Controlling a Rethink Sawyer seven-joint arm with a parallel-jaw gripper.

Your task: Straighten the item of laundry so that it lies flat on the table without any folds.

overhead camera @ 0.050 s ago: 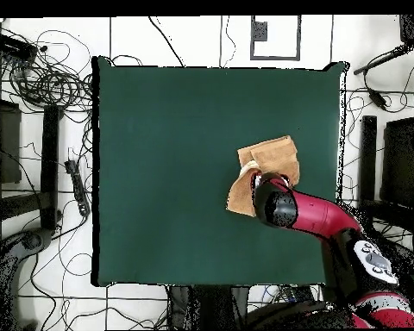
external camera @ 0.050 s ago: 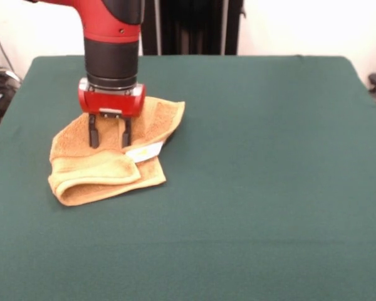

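The item of laundry (external camera @ 0.050 s ago: 106,166) is an orange-tan towel lying crumpled on the table (external camera @ 0.050 s ago: 250,163) at the left in the front view, its near edge folded over in a thick roll and a white label (external camera @ 0.050 s ago: 144,152) showing on top. My gripper (external camera @ 0.050 s ago: 110,140) hangs straight down over the towel's middle, open, its two dark fingers (external camera @ 0.050 s ago: 94,135) reaching the cloth with a gap between them. From overhead, the towel (overhead camera @ 0.050 s ago: 266,164) lies near the table's right side, and the arm (overhead camera @ 0.050 s ago: 310,215) covers part of it.
The dark green table (overhead camera @ 0.050 s ago: 185,172) stretches wide around the towel. Cables and stands (overhead camera @ 0.050 s ago: 47,95) lie on the floor beyond the table's edges in the overhead view.
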